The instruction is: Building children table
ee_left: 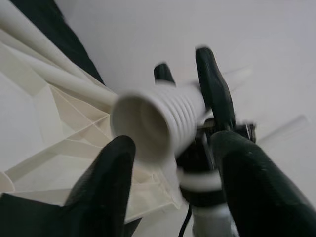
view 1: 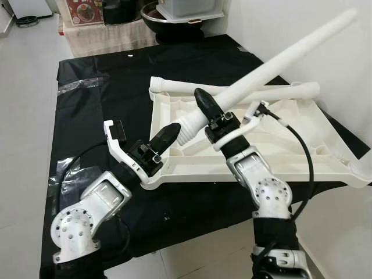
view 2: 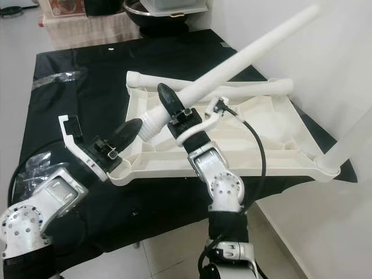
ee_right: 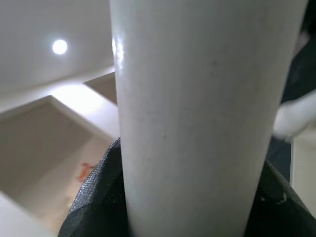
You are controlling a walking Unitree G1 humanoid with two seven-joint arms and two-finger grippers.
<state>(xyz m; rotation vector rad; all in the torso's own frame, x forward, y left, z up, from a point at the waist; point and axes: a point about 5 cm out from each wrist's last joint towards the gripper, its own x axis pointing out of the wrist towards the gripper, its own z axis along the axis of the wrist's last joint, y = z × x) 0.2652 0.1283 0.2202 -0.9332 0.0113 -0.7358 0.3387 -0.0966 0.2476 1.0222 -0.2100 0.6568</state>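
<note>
Right end effector (view 1: 210, 110) is clamped on a white table leg (view 1: 273, 63), gripping it just above the ribbed, threaded end; the leg slants up and away from the grip, toward the wall on the robot's right. In the right wrist view the leg (ee_right: 207, 113) runs straight along the black fingers (ee_right: 94, 197), which hug it from both sides.

Left end effector (view 1: 165, 138) sits just to the left of that ribbed end, fingers spread, nothing held. Its wrist view looks straight into the leg's hollow mouth (ee_left: 143, 131), which sits between the two finger pads (ee_left: 106, 182) without a clear touch; the picture is blurred there.

Right under both end effectors lies the tabletop (view 1: 290, 154), cream, upside down, its ribbed underside up like a shallow tray. It holds two loose legs. These lie along its far edge, beyond the right end effector, and a fourth leg (view 2: 349, 145) stands at the near right corner, cut off by the frame.

The tabletop rests on a black sheet (view 1: 99, 87) spread over a table.

Farther out, past the sheet, a dark bowl (view 1: 174, 26) carries a clear lidded box (view 1: 189, 9), contents not visible. To its left a red printed package (view 1: 84, 10); its writing is too small to read.
</note>
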